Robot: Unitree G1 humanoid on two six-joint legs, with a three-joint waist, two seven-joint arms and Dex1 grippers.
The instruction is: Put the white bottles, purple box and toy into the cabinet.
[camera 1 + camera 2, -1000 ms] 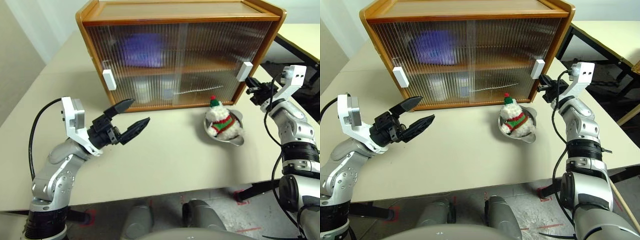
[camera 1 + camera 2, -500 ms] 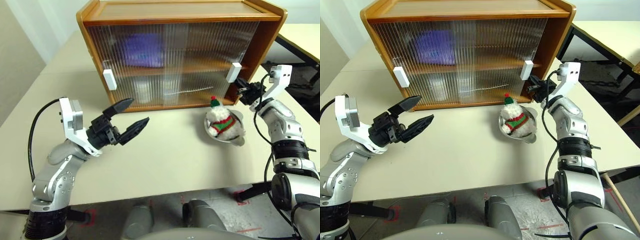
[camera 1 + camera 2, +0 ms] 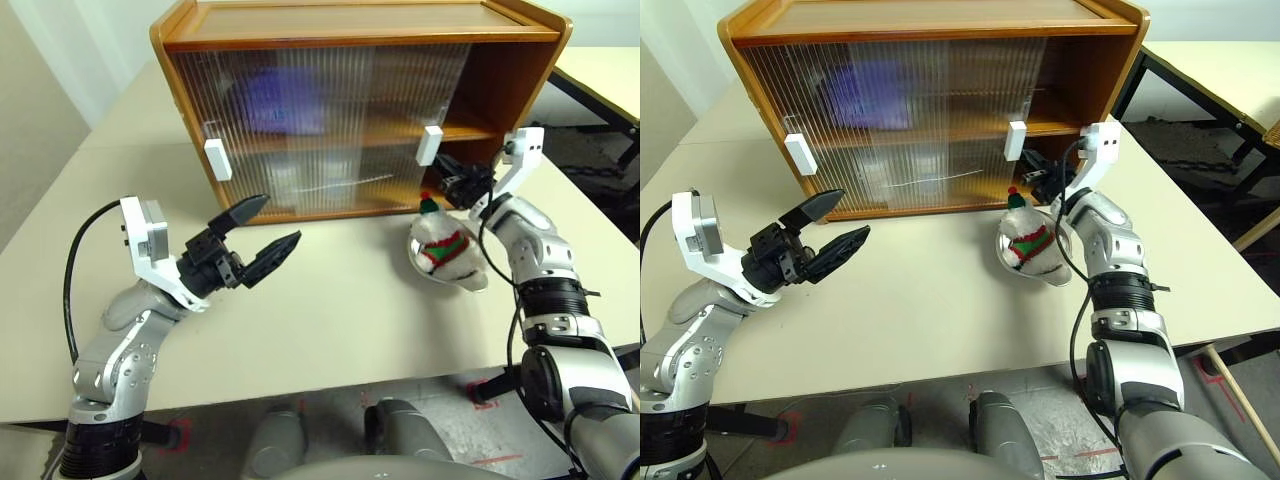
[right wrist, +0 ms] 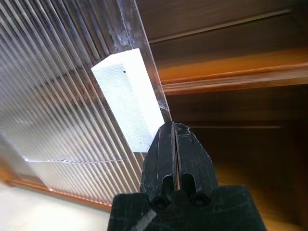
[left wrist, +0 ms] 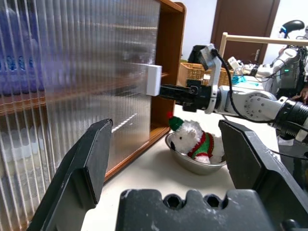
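Note:
The wooden cabinet (image 3: 350, 30) stands at the back of the table, its right sliding door pushed partway left so the right end is open. My right gripper (image 4: 174, 127) is shut, its tip against that door's white handle (image 3: 431, 145). The toy (image 3: 440, 240), a white bear in a green hat, sits in a silver bowl (image 3: 472, 277) just in front of the opening, below my right wrist. The purple box (image 3: 285, 100) shows blurred behind the ribbed doors on the upper shelf. Pale shapes of the white bottles (image 3: 285, 180) show below it. My left gripper (image 3: 278, 220) hangs open over the table, holding nothing.
The left door's white handle (image 3: 218, 160) is at the cabinet's left end. Bare beige table (image 3: 350, 330) stretches between my arms. A second table (image 3: 600, 70) stands at the back right, with a gap between the two.
My shut right gripper has moved left, and the right door's handle has moved left with it. The door has slid open, baring the cabinet's right end. The left arm stayed put.

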